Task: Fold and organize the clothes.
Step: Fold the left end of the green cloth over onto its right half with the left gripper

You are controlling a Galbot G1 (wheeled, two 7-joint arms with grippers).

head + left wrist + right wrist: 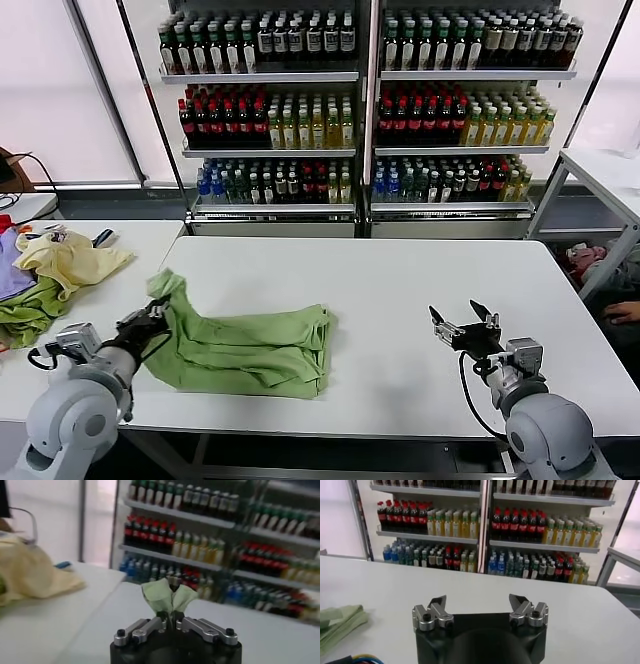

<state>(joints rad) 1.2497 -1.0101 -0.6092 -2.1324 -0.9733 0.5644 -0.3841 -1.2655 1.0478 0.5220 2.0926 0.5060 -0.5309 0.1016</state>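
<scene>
Head view: left gripper (152, 318) clenching a corner of the light green shirt (245, 345), lying folded on the white table (400, 290); right gripper (465, 325) hovering apart, fingers spread. Left wrist view: pinching a fabric tuft (167, 596). Right wrist view: gaping, grasping nothing, facing bottle shelves (485, 525).

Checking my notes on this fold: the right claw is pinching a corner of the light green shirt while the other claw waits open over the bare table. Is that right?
Not quite: the arms are swapped. The left claw is shut on a corner of the light green shirt, as the left wrist view shows. The right claw waits open over the bare white table, apart from the shirt.
</scene>
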